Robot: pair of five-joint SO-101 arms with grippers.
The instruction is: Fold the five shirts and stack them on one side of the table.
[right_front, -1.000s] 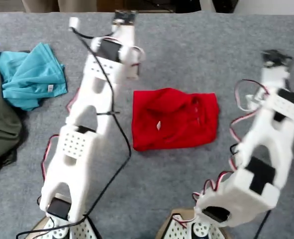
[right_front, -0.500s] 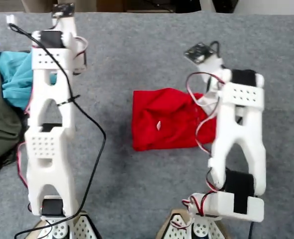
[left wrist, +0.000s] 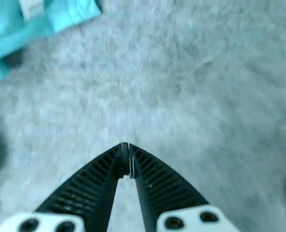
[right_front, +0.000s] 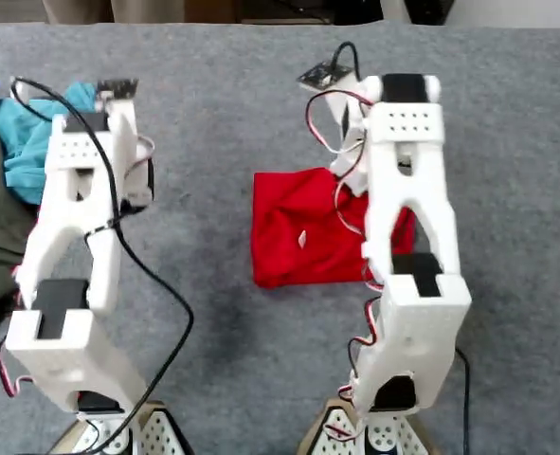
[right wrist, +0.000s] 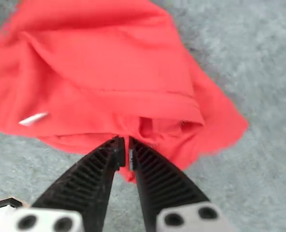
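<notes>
Right gripper (right wrist: 124,147), tips pressed together over the rumpled red shirt (right wrist: 104,77), apparently grips nothing; fold step likely pending, so you'd spread it and pinch an edge next.

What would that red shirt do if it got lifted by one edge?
Probably flop and unfold: the red shirt lies in soft creases and loose folds, so it looks limp. It seems light, being thin cloth lying flat. Pushed, it would likely bunch up rather than slide, since the grey table cover looks fuzzy.

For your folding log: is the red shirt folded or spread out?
Folded, roughly: the red shirt lies as a compact rectangle with layers overlapping.
</notes>
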